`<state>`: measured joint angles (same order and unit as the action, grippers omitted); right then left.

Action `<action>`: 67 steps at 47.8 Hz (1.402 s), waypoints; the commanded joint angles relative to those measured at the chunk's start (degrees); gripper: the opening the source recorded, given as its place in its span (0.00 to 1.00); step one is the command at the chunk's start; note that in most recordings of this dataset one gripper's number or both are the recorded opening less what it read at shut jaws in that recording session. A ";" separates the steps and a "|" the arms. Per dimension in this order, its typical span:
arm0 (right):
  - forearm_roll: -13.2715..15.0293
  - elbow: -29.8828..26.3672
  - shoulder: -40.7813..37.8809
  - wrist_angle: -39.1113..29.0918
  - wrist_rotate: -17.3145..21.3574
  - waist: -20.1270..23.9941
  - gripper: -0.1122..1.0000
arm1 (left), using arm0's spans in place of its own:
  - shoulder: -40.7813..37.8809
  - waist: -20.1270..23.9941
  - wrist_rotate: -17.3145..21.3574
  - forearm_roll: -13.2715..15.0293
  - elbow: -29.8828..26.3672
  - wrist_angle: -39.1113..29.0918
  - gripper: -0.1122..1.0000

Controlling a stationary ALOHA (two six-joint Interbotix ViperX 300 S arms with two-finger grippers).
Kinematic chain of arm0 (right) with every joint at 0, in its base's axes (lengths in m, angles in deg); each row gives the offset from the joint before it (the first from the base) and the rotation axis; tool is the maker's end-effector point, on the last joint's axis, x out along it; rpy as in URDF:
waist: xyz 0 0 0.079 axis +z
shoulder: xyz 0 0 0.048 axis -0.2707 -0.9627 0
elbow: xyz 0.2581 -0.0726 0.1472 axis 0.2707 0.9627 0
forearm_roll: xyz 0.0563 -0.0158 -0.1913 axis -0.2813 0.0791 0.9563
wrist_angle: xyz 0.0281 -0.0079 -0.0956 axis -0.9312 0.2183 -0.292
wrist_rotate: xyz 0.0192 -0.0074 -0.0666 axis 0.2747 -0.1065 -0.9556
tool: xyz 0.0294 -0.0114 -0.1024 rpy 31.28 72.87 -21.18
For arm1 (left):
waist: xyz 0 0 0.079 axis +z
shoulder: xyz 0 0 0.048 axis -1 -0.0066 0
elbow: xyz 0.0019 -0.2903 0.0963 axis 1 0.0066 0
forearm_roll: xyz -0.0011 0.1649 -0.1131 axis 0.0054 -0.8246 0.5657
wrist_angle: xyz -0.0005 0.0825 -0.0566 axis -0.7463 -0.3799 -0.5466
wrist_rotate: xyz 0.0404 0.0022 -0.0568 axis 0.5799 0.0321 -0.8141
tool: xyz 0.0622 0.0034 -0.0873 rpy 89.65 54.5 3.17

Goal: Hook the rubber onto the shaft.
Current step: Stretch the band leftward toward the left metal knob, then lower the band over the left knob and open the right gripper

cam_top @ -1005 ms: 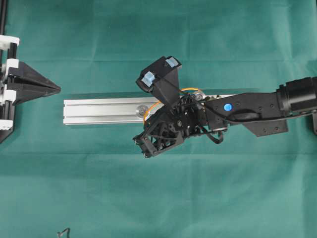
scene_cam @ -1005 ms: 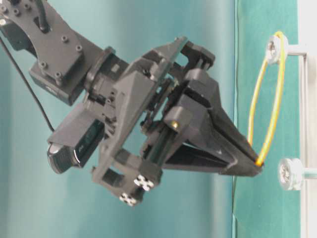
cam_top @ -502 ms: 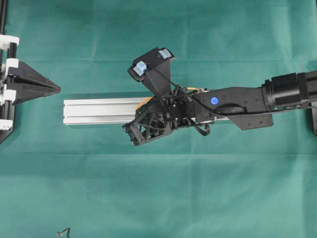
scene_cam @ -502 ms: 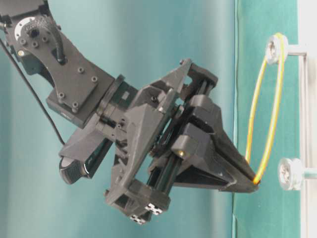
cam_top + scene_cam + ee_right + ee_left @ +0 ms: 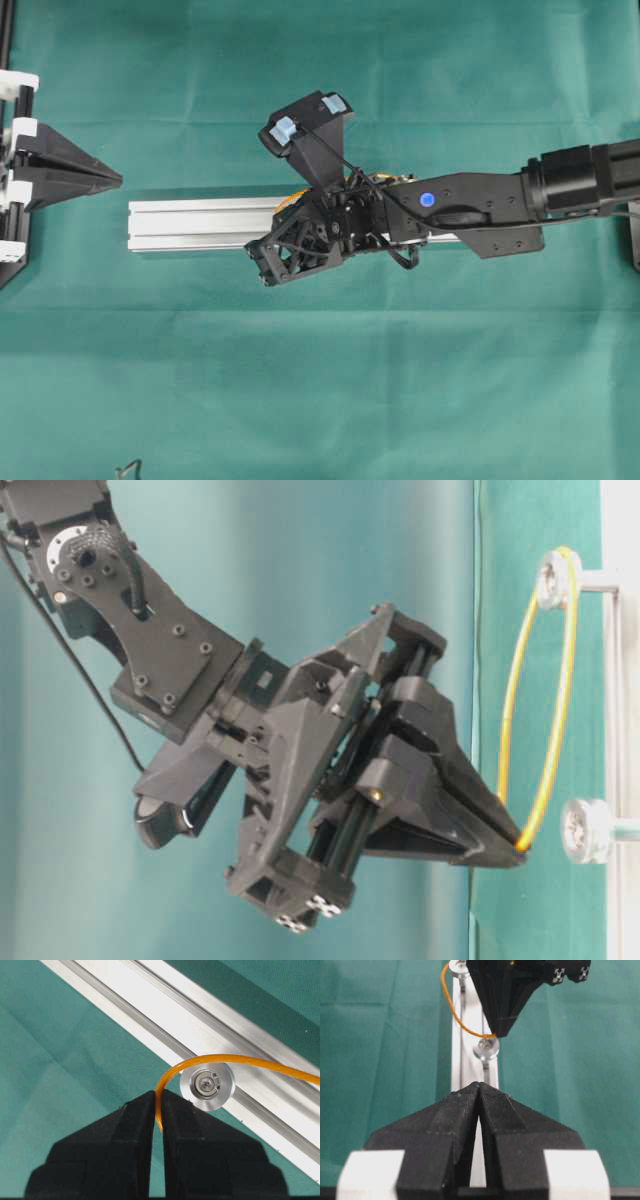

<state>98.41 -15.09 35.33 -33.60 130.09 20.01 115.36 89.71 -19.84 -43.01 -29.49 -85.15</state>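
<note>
1. The right end effector (image 5: 156, 1110) is clamped shut on the rubber band (image 5: 240, 1060), pinching one strand at its very tips. That leaves most of the loop free to be steered.
2. The far end of the band already sits around one pulley (image 5: 553, 578) on the rail (image 5: 200, 222), which works as an anchor. The loop is drawn out from there into a long oval.
3. The pinched end hangs just beside the second pulley (image 5: 583, 830) and its shaft. In the right wrist view the band arcs round that pulley's edge, but whether it touches I cannot tell. It is not yet hooked on, I judge.
4. The right arm leans in at a slant, probably so the tips can carry the strand past the pulley's rim.
5. The left end effector (image 5: 479, 1091) is closed and empty. It stays well back at the near end of the rail, above the green-covered desk (image 5: 320, 400), out of the way.
</note>
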 commanded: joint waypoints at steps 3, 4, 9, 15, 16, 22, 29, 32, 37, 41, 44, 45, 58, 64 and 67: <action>0.18 -1.67 0.53 2.20 1.23 -0.44 0.16 | -0.35 0.09 -0.09 -0.09 -2.02 0.26 0.10; 0.18 -1.67 0.44 2.46 1.41 -0.53 0.16 | -0.35 0.09 -0.09 -0.09 -2.02 0.26 0.10; 0.18 -1.67 0.09 3.08 2.20 -0.62 0.16 | -0.35 0.09 -0.09 -0.09 -2.02 0.26 0.10; 0.18 -1.67 -0.53 3.16 2.64 -0.79 0.16 | -0.35 0.09 -0.09 -0.09 -1.93 0.26 0.10; 0.18 -1.67 -0.70 3.16 2.72 -0.88 0.16 | -0.35 0.00 -0.09 -0.09 -2.02 0.26 0.10; 0.18 -1.67 -1.32 3.25 3.25 -1.14 0.16 | -0.35 0.09 -0.09 -0.09 -1.93 0.26 0.10; 0.09 -1.67 -2.02 3.25 3.43 -1.32 0.16 | -0.35 0.09 -0.09 -0.09 -1.93 0.26 0.10; 0.18 -1.67 -2.20 3.43 3.43 -1.23 0.16 | -0.35 0.09 -0.09 -0.09 -1.93 0.26 0.10; 0.09 -1.67 -2.46 3.69 3.43 -1.41 0.16 | -0.44 0.09 0.00 -0.09 -1.93 0.26 0.10; 0.09 -1.67 -2.55 3.87 3.43 -1.58 0.16 | -0.35 0.00 0.00 -0.09 -1.93 0.26 0.10; 0.09 -1.67 -2.72 4.39 3.43 -1.76 0.16 | -0.35 0.09 0.00 -0.09 -2.02 0.26 0.10; 0.18 -1.67 -2.81 4.57 3.43 -1.85 0.16 | -0.35 0.09 0.00 -0.09 -1.93 0.26 0.10; -0.44 -1.67 -4.22 6.33 3.43 -1.93 0.16 | -0.35 0.09 0.00 -0.09 -1.93 0.26 0.10; -0.79 -1.76 -4.75 6.42 4.04 -1.93 0.16 | -0.35 0.09 0.00 -0.09 -1.93 0.26 0.10; -0.79 -1.76 -5.01 6.50 4.66 -1.85 0.16 | -0.35 0.09 0.00 -0.18 -1.93 0.18 0.10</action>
<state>97.79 -15.79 29.88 -27.63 134.40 17.99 115.36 89.71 -19.84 -43.01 -29.58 -85.06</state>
